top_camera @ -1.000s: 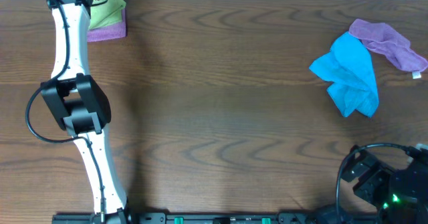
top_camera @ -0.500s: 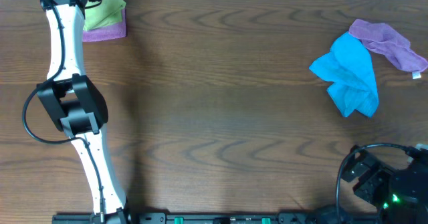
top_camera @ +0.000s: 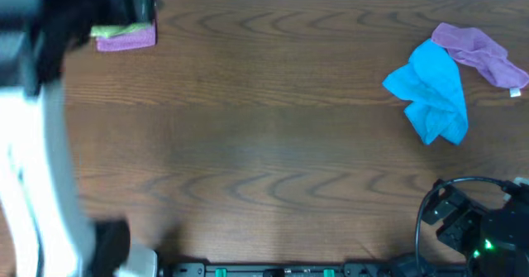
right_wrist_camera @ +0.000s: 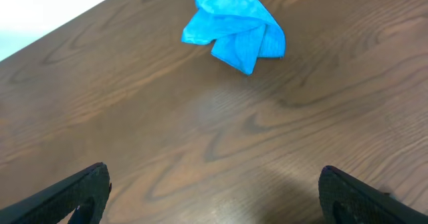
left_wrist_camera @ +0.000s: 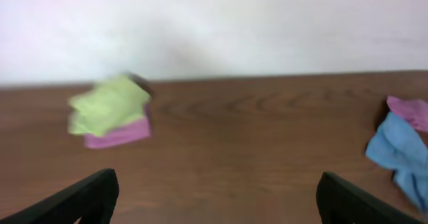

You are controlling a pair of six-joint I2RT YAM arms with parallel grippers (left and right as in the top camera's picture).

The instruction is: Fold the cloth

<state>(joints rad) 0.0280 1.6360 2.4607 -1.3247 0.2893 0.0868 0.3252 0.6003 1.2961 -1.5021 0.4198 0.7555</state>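
The lime-green cloth [left_wrist_camera: 108,105] lies as a small folded pile on a folded purple cloth [left_wrist_camera: 122,134] at the table's far left corner. In the overhead view only a strip of the green cloth [top_camera: 107,31] shows beside my blurred left arm [top_camera: 33,103]. My left gripper [left_wrist_camera: 214,204] is open and empty, well back from the pile and above bare table. My right gripper [right_wrist_camera: 214,197] is open and empty near the front right, with the arm folded [top_camera: 479,227].
A crumpled bright blue cloth [top_camera: 431,93] lies at the far right, also in the right wrist view [right_wrist_camera: 234,23] and the left wrist view [left_wrist_camera: 398,154]. A purple cloth with a white tag [top_camera: 479,52] lies behind it. The wall rises behind the table's far edge.
My left arm has pulled back fast from the far left corner and is now a blur along the left edge. The green cloth stays on the purple one. The right arm has not moved.
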